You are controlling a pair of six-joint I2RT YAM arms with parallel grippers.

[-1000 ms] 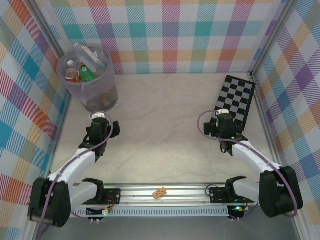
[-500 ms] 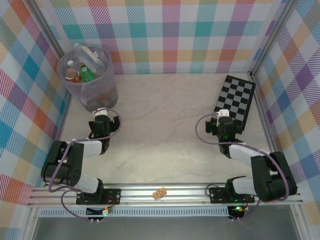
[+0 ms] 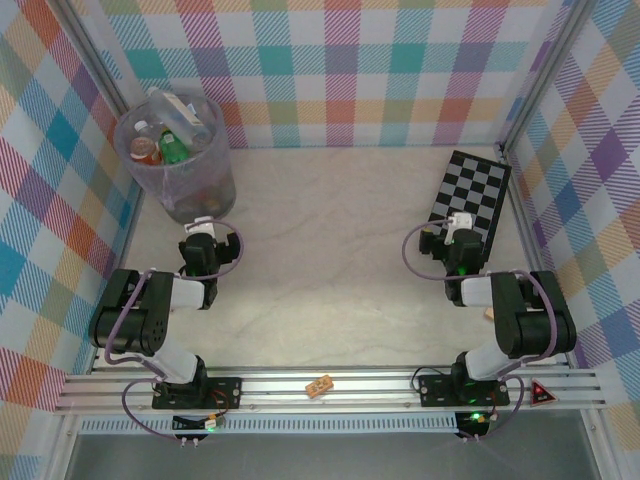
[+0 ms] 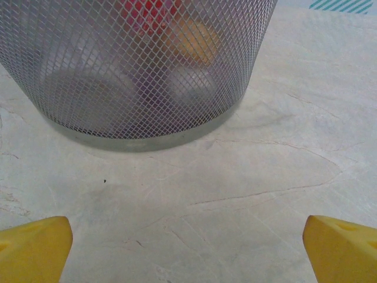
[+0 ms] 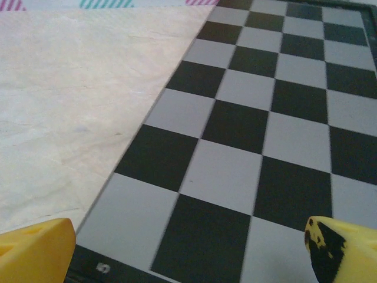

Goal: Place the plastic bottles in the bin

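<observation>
The bin (image 3: 176,160) stands at the table's far left corner, grey and translucent. Inside it lie several plastic bottles: a green one (image 3: 174,147), an amber one with a red label (image 3: 145,150) and a clear one (image 3: 186,112). My left gripper (image 3: 203,226) sits low just in front of the bin, open and holding nothing. The left wrist view has the bin's mesh-like wall (image 4: 135,71) close ahead, blurred bottle shapes (image 4: 197,38) behind it, and the left gripper (image 4: 188,253) spread wide. My right gripper (image 3: 461,224) is open over the checkerboard's near edge.
A black-and-white checkerboard (image 3: 472,198) lies flat at the right and fills the right wrist view (image 5: 235,135) between the right gripper's (image 5: 188,253) yellow fingertips (image 5: 35,250). A small tan wooden block (image 3: 320,385) rests on the front rail. Checked walls enclose the table.
Both arms have folded back on themselves, elbows drawn in toward their bases. The left gripper edged toward the bin; the right gripper shifted right and back onto the checkerboard.
</observation>
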